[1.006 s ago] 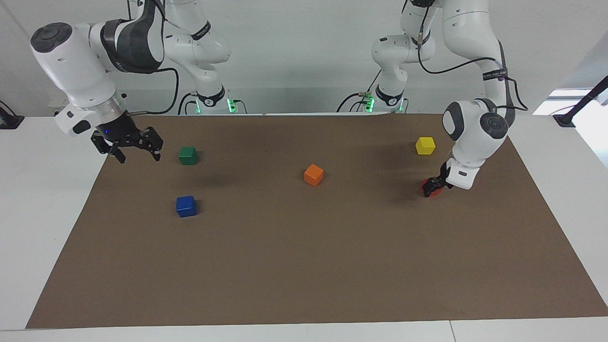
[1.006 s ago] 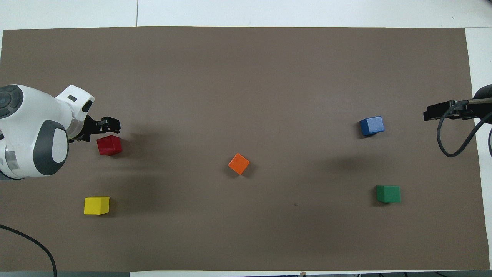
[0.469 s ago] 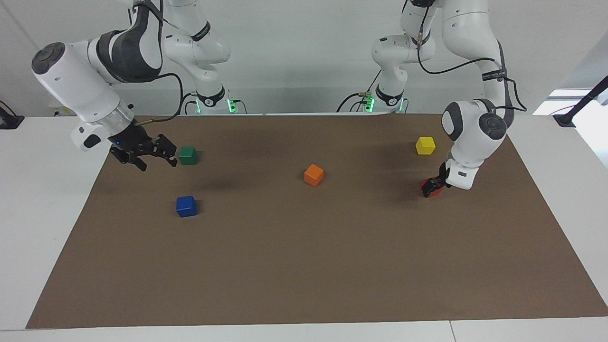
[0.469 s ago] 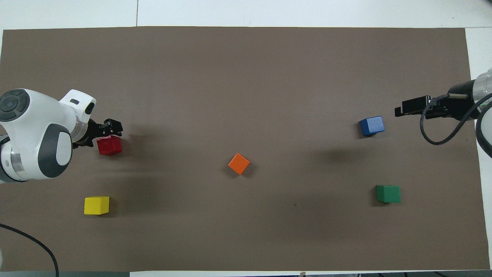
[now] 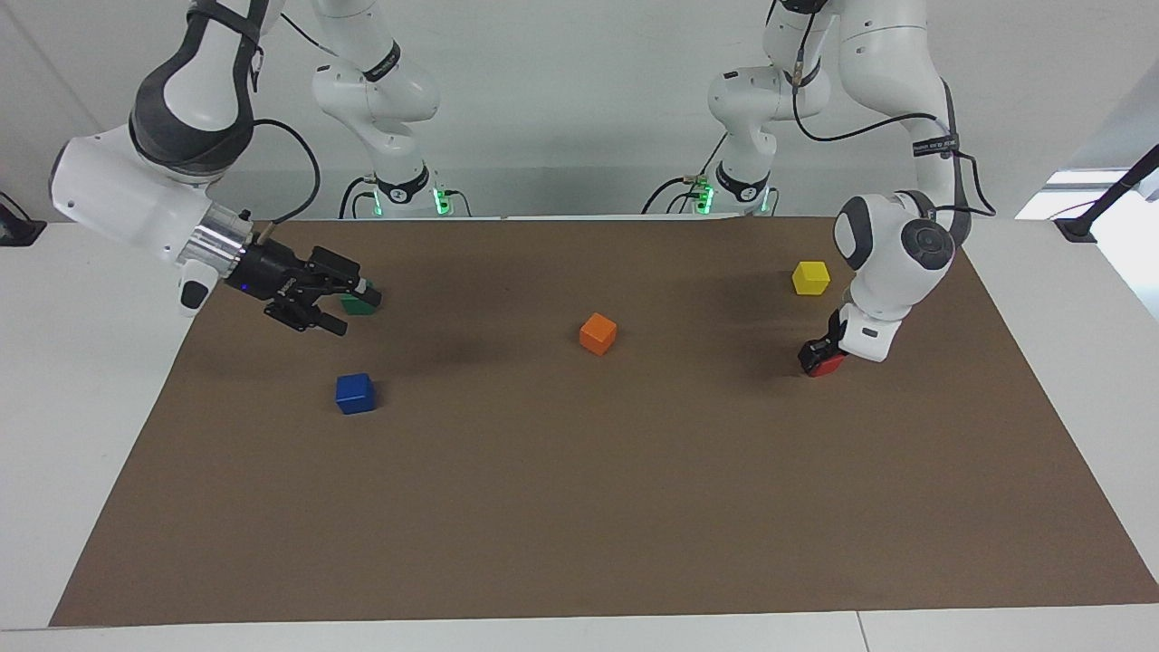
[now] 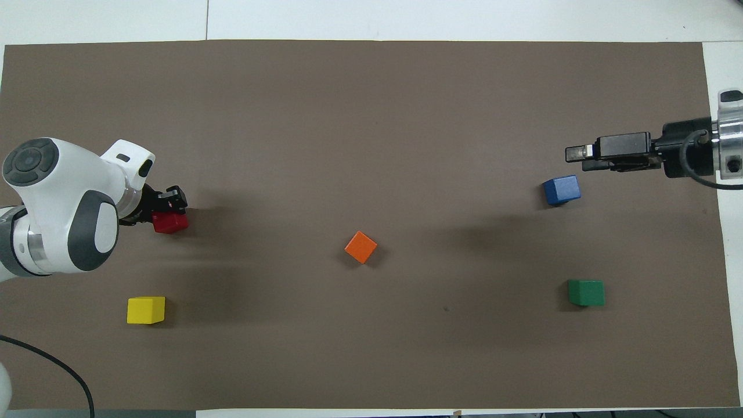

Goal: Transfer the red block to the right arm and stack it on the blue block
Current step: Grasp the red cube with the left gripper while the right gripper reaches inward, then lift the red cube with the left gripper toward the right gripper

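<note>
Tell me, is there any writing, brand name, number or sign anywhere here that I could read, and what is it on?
Strap on the left arm's cable: pale lettering, too small to read.
Side of the right gripper: a faint pale mark, too blurred to read.
Red block, blue block, orange block, yellow block, green block: plain faces, no text.
Brown mat: no text.
Nothing legible anywhere.
</note>
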Robot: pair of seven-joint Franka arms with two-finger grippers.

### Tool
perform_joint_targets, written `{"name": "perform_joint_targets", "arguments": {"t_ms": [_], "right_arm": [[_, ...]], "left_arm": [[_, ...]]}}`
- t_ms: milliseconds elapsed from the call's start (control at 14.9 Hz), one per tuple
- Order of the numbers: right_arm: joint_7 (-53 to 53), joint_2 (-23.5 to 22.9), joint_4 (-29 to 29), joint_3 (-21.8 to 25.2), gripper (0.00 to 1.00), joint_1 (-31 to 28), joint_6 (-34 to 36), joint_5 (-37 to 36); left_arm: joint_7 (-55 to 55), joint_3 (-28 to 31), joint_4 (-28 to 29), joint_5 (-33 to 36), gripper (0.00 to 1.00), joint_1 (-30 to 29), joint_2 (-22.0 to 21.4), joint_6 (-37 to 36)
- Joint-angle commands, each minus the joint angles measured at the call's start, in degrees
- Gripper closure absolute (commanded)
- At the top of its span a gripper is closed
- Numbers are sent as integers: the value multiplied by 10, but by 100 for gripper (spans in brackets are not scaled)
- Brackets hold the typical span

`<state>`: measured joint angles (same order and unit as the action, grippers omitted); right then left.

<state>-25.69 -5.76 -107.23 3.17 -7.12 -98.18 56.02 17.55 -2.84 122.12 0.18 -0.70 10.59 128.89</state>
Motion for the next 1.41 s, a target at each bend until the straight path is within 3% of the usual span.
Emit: {"name": "perform_joint_targets", "arguments": {"t_ms": [0, 134, 402, 603, 872, 1207, 1341], "right_arm": [[-66, -30, -47, -5, 0, -17, 46, 124], [-106, -72, -69, -4, 0, -17, 91, 210], [-184, -130, -64, -5, 0, -15, 152, 253], [-205, -138, -55, -7, 0, -1, 185, 308], [-203, -138, -36, -14, 0, 32, 201, 376], [-206, -142, -39, -14, 0, 58, 181, 386], [-207, -142, -46, -14, 0, 61, 183, 386]], "left_arm": [[11, 4, 2, -3, 100, -1, -7, 10], [27, 4, -27, -20, 100, -2, -6, -6], [103, 4, -136, -98, 100, 2, -6, -128], [203, -3, -177, -140, 100, 33, -12, -179], [365, -5, -217, -261, 100, 100, -10, -179], [409, -6, -218, -443, 100, 119, -19, -173], [410, -5, -185, -554, 100, 112, -38, -172]]}}
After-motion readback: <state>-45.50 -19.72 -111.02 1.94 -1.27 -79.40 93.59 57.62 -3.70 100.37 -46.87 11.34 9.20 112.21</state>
